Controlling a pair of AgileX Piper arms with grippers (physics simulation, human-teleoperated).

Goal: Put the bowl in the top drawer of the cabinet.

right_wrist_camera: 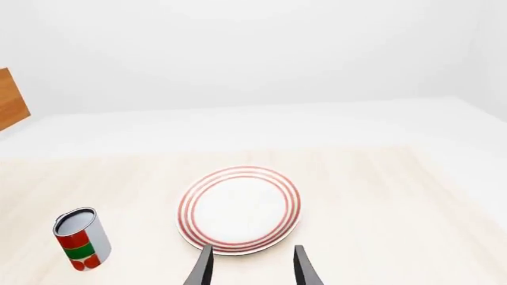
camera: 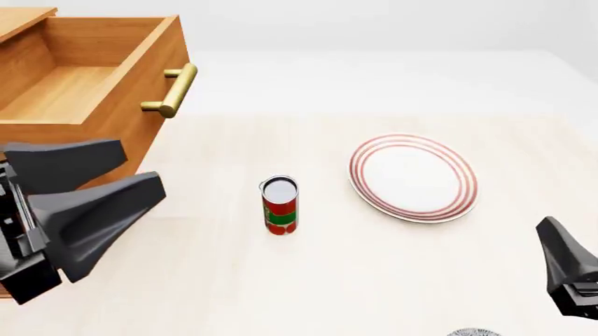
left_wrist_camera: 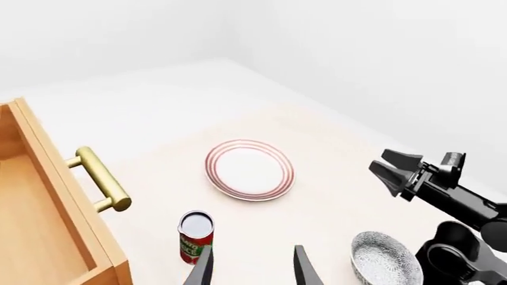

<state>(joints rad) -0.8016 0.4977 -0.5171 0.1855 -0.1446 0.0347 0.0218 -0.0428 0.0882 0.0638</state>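
Cabinet (camera: 19,21): light-brown wood, far left of the front view; only a top corner shows there, and the right wrist view catches just a sliver of wood at its edge.

Top drawer (camera: 140,91): pulled out and open, interior bare in the front and left wrist views; brass bar handle (camera: 171,89) on its front face.

Table (camera: 374,280): pale wood surface carrying all loose items.

Left gripper (camera: 94,192): large dark fingers spread apart in the front view, hanging just in front of the drawer, holding nothing. Its own wrist view shows only the two fingertips.

Right gripper (left_wrist_camera: 392,169): seen whole only in the left wrist view, jaws parted and empty, raised over the table; the front view shows just one dark finger at the lower right edge.

Plate (camera: 413,177): flat, white with red rings, right of centre, present in all three views.

Bowl (left_wrist_camera: 386,257): blue-grey speckled, on the table beside the right arm's base. Plain in the left wrist view; a sliver of rim at the front view's bottom edge.

Can (camera: 279,204): red and green label, upright, between drawer and plate.
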